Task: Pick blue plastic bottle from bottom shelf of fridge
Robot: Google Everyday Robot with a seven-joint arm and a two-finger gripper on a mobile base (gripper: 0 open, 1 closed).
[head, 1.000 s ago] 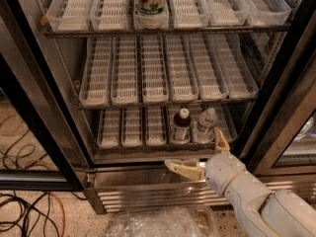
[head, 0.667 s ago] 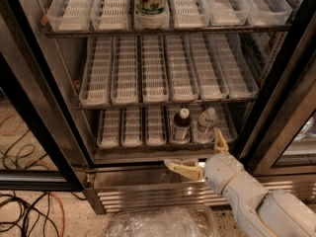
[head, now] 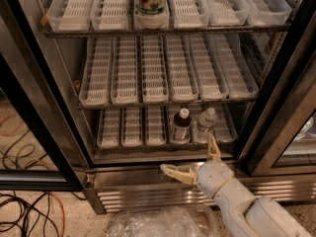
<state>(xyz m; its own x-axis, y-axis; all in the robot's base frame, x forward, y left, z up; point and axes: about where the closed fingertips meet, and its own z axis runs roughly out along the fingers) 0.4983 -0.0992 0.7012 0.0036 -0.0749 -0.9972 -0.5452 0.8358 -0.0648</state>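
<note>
The fridge (head: 59,98) stands open with three tray racks. On the bottom shelf (head: 131,132) the blue plastic bottle (head: 181,126), dark-bodied with a white cap, stands upright in a lane right of centre. A clear bottle (head: 204,125) stands just to its right. My gripper (head: 192,161) is open in front of the fridge's base, below and slightly right of the dark bottle. One pale finger (head: 175,172) points left along the base. The other finger (head: 214,148) points up toward the clear bottle. Nothing is held.
A can or bottle with a green and white label (head: 151,1) stands on the top rack. The black door frame (head: 281,102) is close on the right. Cables (head: 29,211) lie on the floor at left. Crinkled clear plastic (head: 153,223) lies below the base grille.
My gripper has shifted very slightly; the bottles have not moved.
</note>
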